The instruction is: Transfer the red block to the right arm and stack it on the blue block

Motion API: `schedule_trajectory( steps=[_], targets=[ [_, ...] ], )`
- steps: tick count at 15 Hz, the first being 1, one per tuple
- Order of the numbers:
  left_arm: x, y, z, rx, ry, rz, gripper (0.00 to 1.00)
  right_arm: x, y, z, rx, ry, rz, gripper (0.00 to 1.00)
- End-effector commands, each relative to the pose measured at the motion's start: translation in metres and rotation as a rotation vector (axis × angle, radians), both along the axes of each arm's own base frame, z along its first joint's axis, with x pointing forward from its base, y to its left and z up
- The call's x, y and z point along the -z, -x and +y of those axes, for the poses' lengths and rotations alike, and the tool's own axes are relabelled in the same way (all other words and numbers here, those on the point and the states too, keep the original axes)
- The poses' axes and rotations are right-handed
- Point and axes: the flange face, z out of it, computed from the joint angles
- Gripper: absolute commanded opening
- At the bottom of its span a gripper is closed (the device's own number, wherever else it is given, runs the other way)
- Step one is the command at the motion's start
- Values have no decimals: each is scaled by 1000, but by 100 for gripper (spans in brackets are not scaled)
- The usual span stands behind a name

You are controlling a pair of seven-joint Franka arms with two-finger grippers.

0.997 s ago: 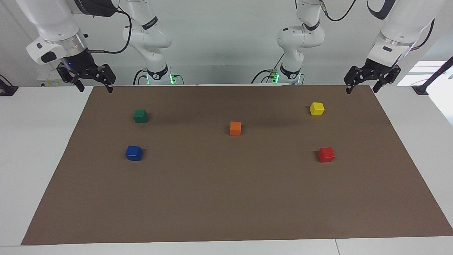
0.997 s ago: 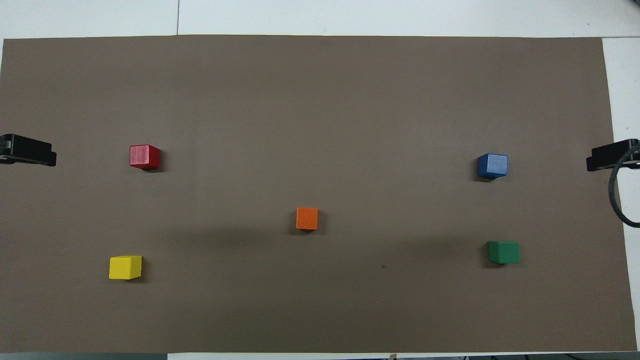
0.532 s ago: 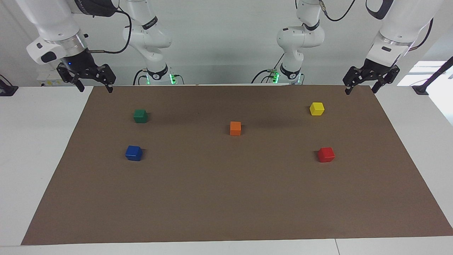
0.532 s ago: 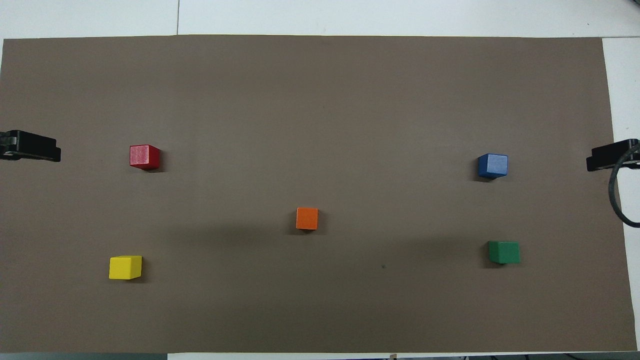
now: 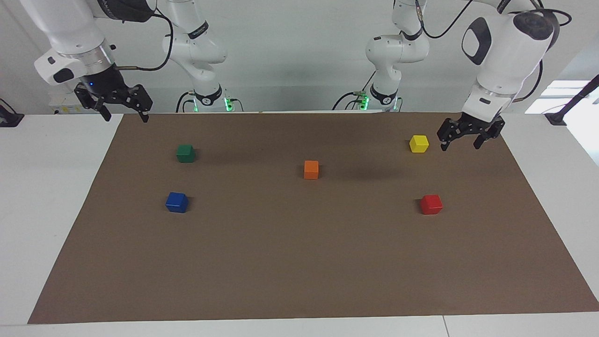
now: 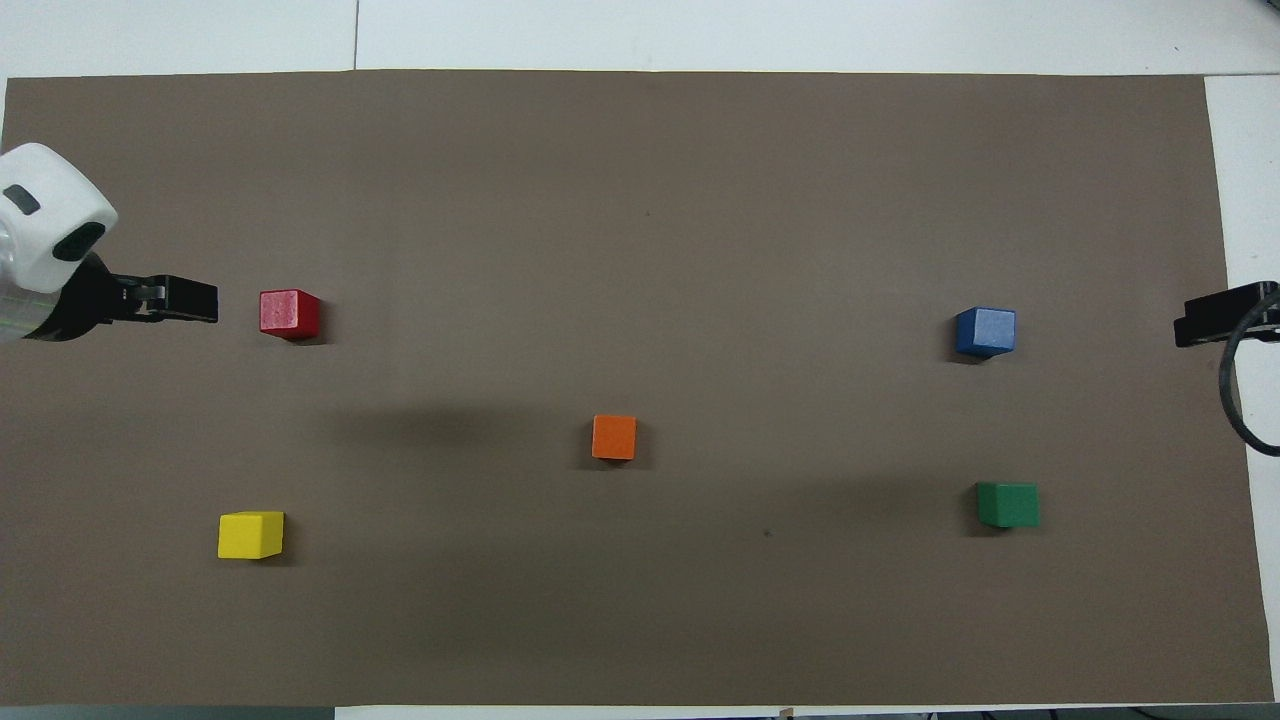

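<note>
The red block (image 5: 431, 204) (image 6: 289, 313) lies on the brown mat toward the left arm's end. The blue block (image 5: 177, 202) (image 6: 985, 331) lies toward the right arm's end, about as far from the robots as the red one. My left gripper (image 5: 461, 146) (image 6: 190, 300) hangs open and empty in the air over the mat. It touches no block: in the facing view it shows beside the yellow block, in the overhead view close beside the red block. My right gripper (image 5: 126, 118) (image 6: 1200, 318) waits open and empty above the middle of the mat's edge at its own end.
An orange block (image 5: 311, 169) sits mid-mat. A yellow block (image 5: 419, 143) lies nearer to the robots than the red block. A green block (image 5: 186, 153) lies nearer to the robots than the blue block. The mat (image 5: 299, 262) covers most of the white table.
The left arm has swung in from the mat's side edge and come lower over the mat, toward the red block. The right arm and all the blocks have stayed put.
</note>
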Motion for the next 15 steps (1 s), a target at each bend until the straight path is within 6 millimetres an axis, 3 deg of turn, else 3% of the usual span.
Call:
schedule_trajectory(
  steps=[1, 3, 5, 7, 9, 11, 13, 15],
  targets=[
    [51, -1, 2, -2, 8, -21, 100, 3, 8, 1, -15, -23, 50, 100],
    [76, -6, 1, 0, 8, -29, 100, 0, 13, 4, -75, -27, 70, 100],
    [100, -12, -2, 2, 10, -26, 100, -1, 13, -6, -182, -65, 63, 100],
    [121, -21, 2, -1, 13, -50, 100, 2, 18, -38, -241, -211, 32, 100],
    [142, -30, 2, 0, 16, -73, 100, 12, 23, -56, -270, -362, 2, 100],
    [152, -36, 4, -3, 18, -95, 100, 32, 27, -75, -312, -574, -66, 100],
    [164, -37, 3, -2, 17, -79, 100, 57, 27, -81, -292, -735, -106, 100],
    [178, -38, 3, 1, 16, -55, 100, 108, 20, -102, -279, -976, -164, 100]
  ],
)
